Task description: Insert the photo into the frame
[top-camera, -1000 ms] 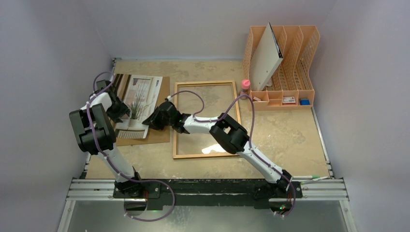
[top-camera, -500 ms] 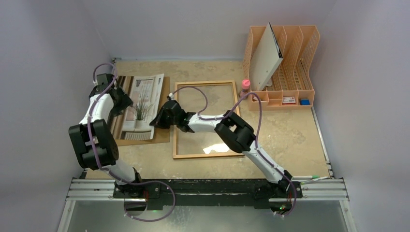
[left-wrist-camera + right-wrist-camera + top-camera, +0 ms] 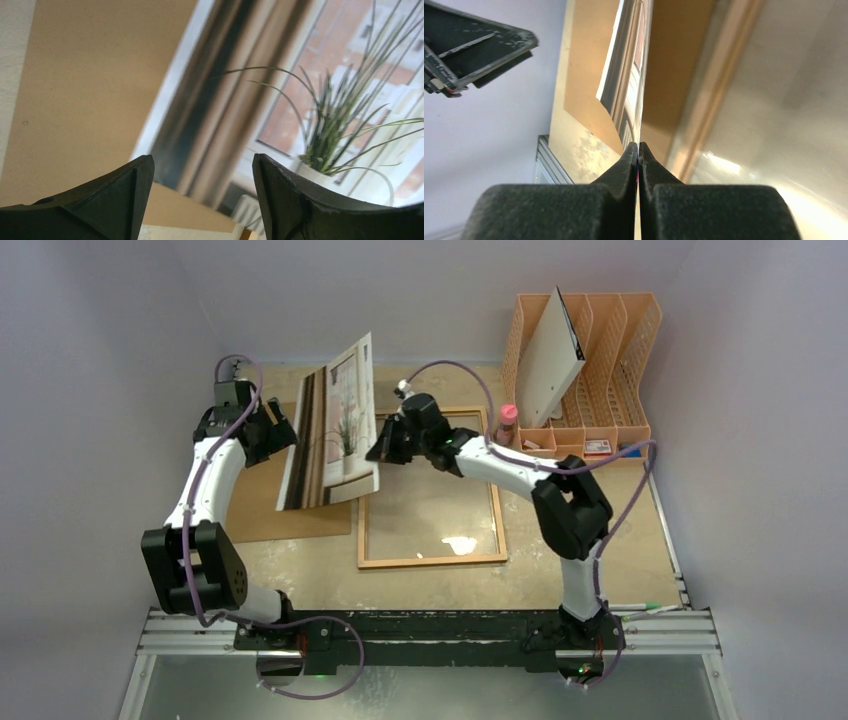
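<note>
The photo (image 3: 338, 430), a pale print of a spiky potted plant at a window, hangs tilted above the table's left half. My right gripper (image 3: 381, 451) is shut on its right edge; in the right wrist view the sheet (image 3: 625, 85) runs edge-on out of the pinched fingertips of the gripper (image 3: 638, 145). My left gripper (image 3: 281, 431) stands open beside the photo's left side, and in its own view the print (image 3: 320, 100) fills the space beyond the open gripper (image 3: 202, 167). The frame (image 3: 430, 561), light wood with a clear pane, lies flat at the centre.
A plain brown backing board (image 3: 262, 508) lies on the table under the lifted print. At the back right stands an orange file rack (image 3: 610, 350) holding a white board (image 3: 550, 360), with a pink bottle (image 3: 508, 420) beside it. Pale walls close in on both sides.
My right gripper closed on the photo's right edge and raised it off the backing board, toward the back. My left gripper's jaws widened and that arm drew back along the left side.
</note>
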